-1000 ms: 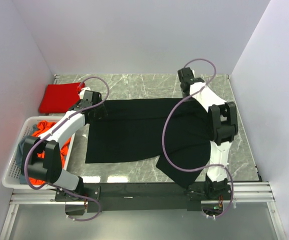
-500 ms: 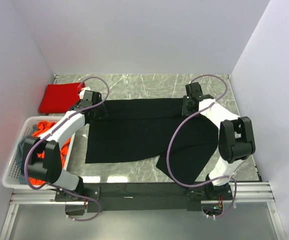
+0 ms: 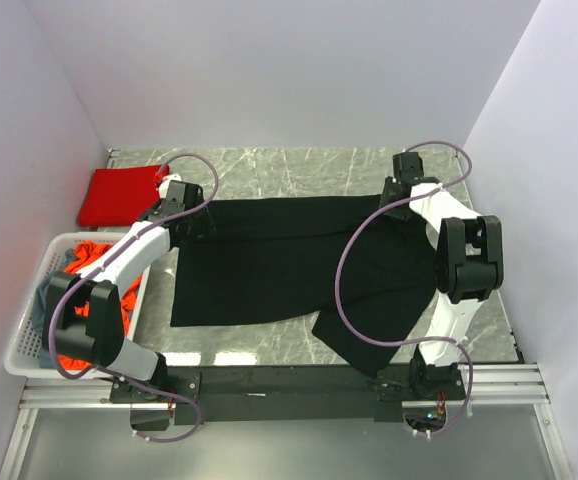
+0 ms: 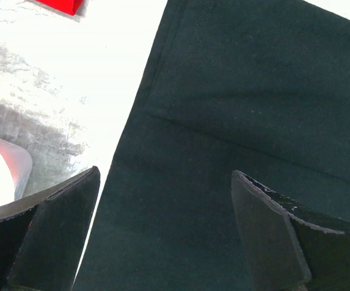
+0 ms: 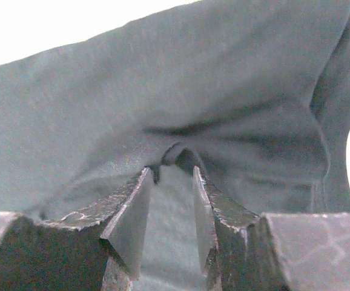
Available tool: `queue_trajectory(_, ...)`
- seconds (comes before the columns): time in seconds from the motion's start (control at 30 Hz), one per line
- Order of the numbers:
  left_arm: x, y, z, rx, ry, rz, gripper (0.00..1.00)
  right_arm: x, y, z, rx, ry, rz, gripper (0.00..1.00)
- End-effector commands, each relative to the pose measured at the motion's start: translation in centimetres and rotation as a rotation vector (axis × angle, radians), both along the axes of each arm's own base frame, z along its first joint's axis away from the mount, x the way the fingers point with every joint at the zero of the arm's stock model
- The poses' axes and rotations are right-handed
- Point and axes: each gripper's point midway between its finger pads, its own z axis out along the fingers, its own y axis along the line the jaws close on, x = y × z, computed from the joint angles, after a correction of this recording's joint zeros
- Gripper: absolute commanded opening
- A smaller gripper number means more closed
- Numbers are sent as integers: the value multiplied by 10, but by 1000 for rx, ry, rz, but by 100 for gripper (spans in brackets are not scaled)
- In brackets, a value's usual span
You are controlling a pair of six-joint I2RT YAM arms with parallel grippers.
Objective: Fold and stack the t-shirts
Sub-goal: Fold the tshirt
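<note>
Now, orange-red t-shirt in white basket

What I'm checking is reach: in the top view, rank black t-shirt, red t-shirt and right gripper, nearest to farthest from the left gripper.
1. black t-shirt: directly under the left gripper.
2. red t-shirt: just behind, to its left.
3. right gripper: far across, on the right.

The right arm covers the black t-shirt's far corner (top view).
</note>
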Motion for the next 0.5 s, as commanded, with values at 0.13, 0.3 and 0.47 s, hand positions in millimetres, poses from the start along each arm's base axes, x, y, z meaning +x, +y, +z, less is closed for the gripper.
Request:
queue_trajectory(0.13,11,-3,10,6,-30,-18,95,44,7,15,79,-83,-7,41)
queue_trajectory(0.3,11,-2,9,11,-24,-17,95,46,24,14,174,-92,-2,41)
queue_trajectory(0.47,11,-5,8,0,-23,-24,95,37,28,6,229,-88,-24,42)
